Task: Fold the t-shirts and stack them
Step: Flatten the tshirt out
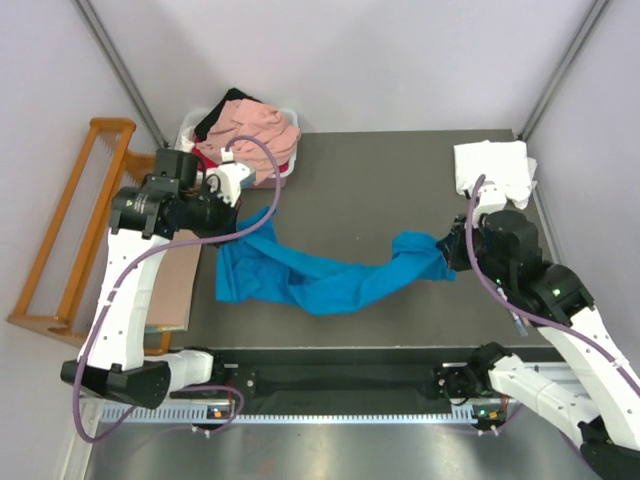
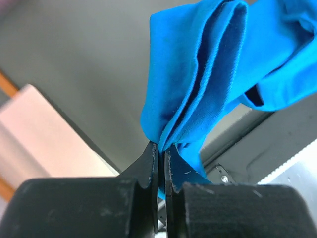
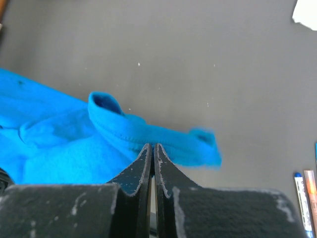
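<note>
L gripper (image 2: 159, 148) clamped on blue tee (image 1: 320, 275) edge, R gripper (image 3: 152, 147) pinching opposite end. Tee hangs twisted across mat (image 1: 380, 180) centre btw arms. Best: spread evenly, untwist, lay flat before folding; no yanking, grips look thin.

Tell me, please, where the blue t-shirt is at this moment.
In the top view the blue t-shirt lies across the middle of the dark table, stretched between the left gripper on the left and the right gripper on the right.
</note>
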